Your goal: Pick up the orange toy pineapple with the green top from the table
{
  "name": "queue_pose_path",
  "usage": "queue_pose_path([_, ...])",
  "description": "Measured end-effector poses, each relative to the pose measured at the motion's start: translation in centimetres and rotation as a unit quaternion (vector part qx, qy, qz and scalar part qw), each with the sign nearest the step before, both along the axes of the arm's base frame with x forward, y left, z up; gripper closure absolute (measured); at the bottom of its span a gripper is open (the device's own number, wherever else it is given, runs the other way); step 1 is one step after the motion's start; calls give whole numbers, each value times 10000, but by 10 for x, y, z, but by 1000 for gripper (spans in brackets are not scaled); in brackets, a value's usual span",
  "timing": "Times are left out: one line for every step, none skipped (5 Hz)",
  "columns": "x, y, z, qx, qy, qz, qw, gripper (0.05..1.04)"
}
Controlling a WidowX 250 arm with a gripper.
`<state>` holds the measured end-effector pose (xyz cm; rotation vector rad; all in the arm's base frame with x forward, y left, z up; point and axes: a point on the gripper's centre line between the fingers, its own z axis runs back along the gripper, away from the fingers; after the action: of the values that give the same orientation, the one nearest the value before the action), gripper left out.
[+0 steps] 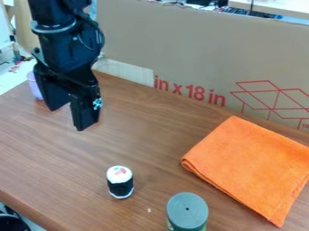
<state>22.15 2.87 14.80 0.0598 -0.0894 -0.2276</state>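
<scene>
As seen in the camera view, the black gripper (67,120) hangs over the table's (151,131) left part, fingers set apart. Nearest in the picture is a lilac container (35,86), partly hidden behind it, its long axis apparently upright. Nearer the camera, a black-and-white toy sushi roll (120,184) stands on end, long axis vertical, patterned white face upward, left of a green-grey can (188,211) and an orange cloth (250,167).

Red print "in x 18 in" (190,91) on tan cardboard panel (199,49) at far side of table. Red line drawing of box (274,100) just right of it (diagram, not words). Small red print (306,125) at right edge, too small to read. Label (192,229) on near can (187,210) unreadable.
</scene>
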Motion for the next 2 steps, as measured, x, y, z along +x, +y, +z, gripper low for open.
queue_pose_path([0,-1,-5,-22,99,-34,9999,83])
queue_pose_path([18,21,4,-207,-32,-106,9997,83])
